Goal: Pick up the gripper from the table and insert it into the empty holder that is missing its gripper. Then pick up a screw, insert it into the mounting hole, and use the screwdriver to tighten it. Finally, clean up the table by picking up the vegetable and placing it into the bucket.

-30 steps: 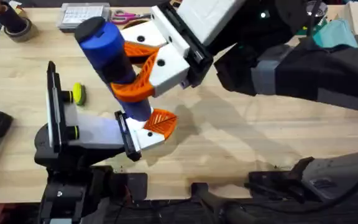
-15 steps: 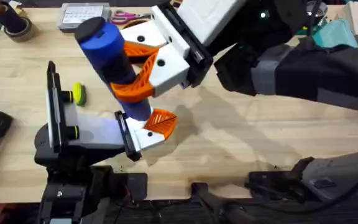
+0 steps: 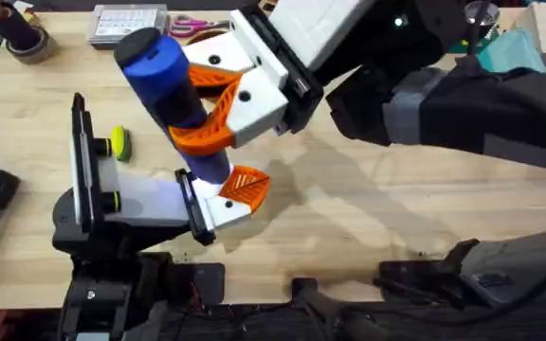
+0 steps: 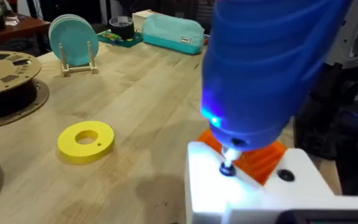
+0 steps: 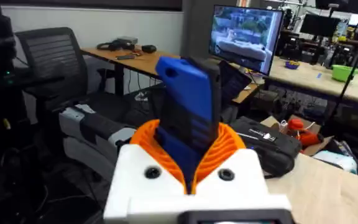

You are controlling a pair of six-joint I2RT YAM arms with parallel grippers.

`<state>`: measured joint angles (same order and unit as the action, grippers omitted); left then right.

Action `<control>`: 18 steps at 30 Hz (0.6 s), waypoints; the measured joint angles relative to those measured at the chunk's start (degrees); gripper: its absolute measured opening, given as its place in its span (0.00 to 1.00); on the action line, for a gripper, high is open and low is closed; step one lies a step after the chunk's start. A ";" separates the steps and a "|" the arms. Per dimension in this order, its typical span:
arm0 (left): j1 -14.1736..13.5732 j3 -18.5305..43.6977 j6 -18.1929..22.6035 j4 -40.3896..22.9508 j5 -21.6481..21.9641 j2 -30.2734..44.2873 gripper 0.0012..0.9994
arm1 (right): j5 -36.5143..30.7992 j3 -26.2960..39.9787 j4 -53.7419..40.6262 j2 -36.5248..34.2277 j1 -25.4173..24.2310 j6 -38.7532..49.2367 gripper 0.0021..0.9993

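Observation:
My right gripper [image 3: 197, 106] reaches in from the right and is shut on the blue screwdriver [image 3: 173, 90], which stands nearly upright. Orange fingers [image 5: 229, 143] clamp its body [image 5: 188, 124]. In the left wrist view the screwdriver [image 4: 272, 68] has a blue light on, and its bit rests on a screw [image 4: 227, 168] in the white holder [image 4: 253, 196]. The orange gripper [image 4: 263, 158] sits in that holder, its tip [image 3: 245, 187] pointing right. My left gripper [image 3: 145, 175] lies low at the lower left, shut. The vegetable lies on the table beside my left gripper.
A yellow ring [image 4: 86, 140] lies on the table [image 3: 396, 199] beside the left gripper. A brown spool [image 4: 5, 81], teal plates in a rack [image 4: 73, 40] and a teal pouch [image 4: 169, 31] stand farther off. A tape roll [image 3: 22, 38] and scissors [image 3: 192, 24] sit at the back edge.

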<state>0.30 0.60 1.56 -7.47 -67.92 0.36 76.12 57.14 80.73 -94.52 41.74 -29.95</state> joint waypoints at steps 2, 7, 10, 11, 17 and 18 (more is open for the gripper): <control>0.00 0.00 0.00 -0.01 0.00 0.00 0.00 | 0.02 0.00 -0.11 0.00 0.00 0.00 0.02; 0.00 0.00 0.00 -0.01 0.00 0.00 0.00 | 0.02 -0.55 -0.15 0.00 0.00 0.50 0.02; 0.00 0.00 0.01 0.01 0.00 0.00 0.00 | 0.00 -0.67 -0.11 0.00 0.00 0.70 0.02; 0.00 0.00 0.00 -0.01 0.00 0.00 0.00 | 0.00 -0.68 -0.11 0.00 0.00 0.72 0.02; 0.00 0.00 0.02 -0.01 0.00 0.00 0.00 | 0.02 -0.70 -0.13 0.00 0.00 1.03 0.02; 0.00 0.00 0.04 0.01 0.00 0.00 0.00 | 0.02 -0.70 -0.15 0.00 0.00 1.05 0.02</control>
<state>0.30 0.60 1.61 -7.46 -67.92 0.36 76.14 56.45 80.58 -94.52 41.74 -28.91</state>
